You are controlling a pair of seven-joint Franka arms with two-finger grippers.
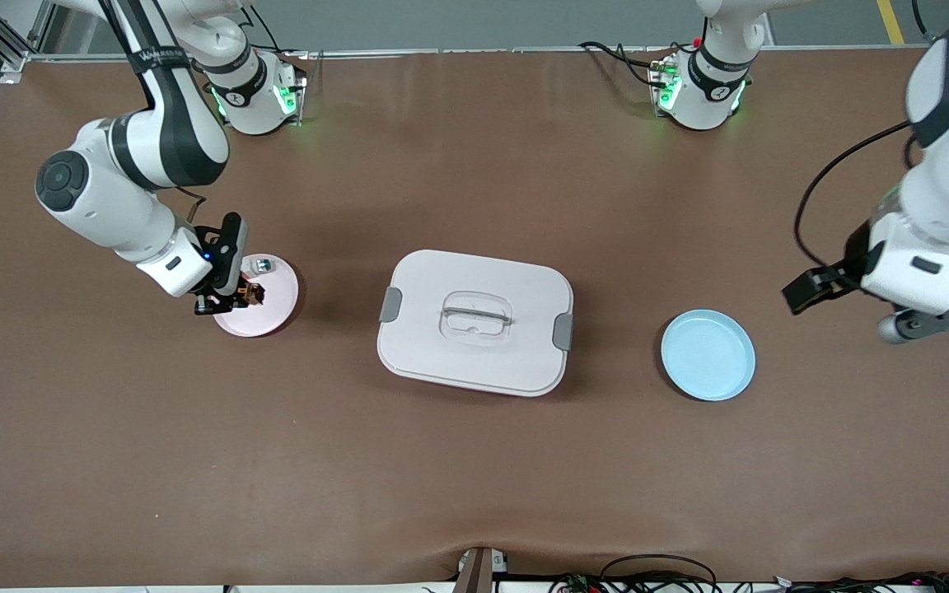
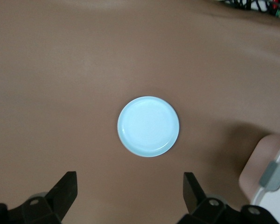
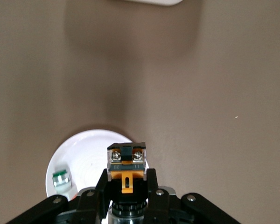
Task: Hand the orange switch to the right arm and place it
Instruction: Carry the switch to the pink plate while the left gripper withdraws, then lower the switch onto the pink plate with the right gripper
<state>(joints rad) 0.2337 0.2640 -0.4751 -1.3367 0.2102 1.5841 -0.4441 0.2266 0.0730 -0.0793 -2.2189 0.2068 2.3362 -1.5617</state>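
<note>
The orange switch (image 1: 252, 293) (image 3: 126, 165), a small black block with orange in its middle, sits between the fingers of my right gripper (image 1: 234, 299) (image 3: 126, 181), which is shut on it. The gripper holds it over the pink plate (image 1: 275, 319) (image 3: 84, 151) at the right arm's end of the table. I cannot tell whether the switch touches the plate. My left gripper (image 1: 878, 317) (image 2: 130, 191) hangs open and empty over bare table at the left arm's end, beside the blue plate (image 1: 708, 355) (image 2: 148, 126).
A tiny white piece with a green top (image 1: 261, 265) (image 3: 61, 178) lies on the pink plate. A large white lidded box with grey latches (image 1: 474, 321) (image 2: 270, 172) stands mid-table between the two plates. Nothing lies on the blue plate.
</note>
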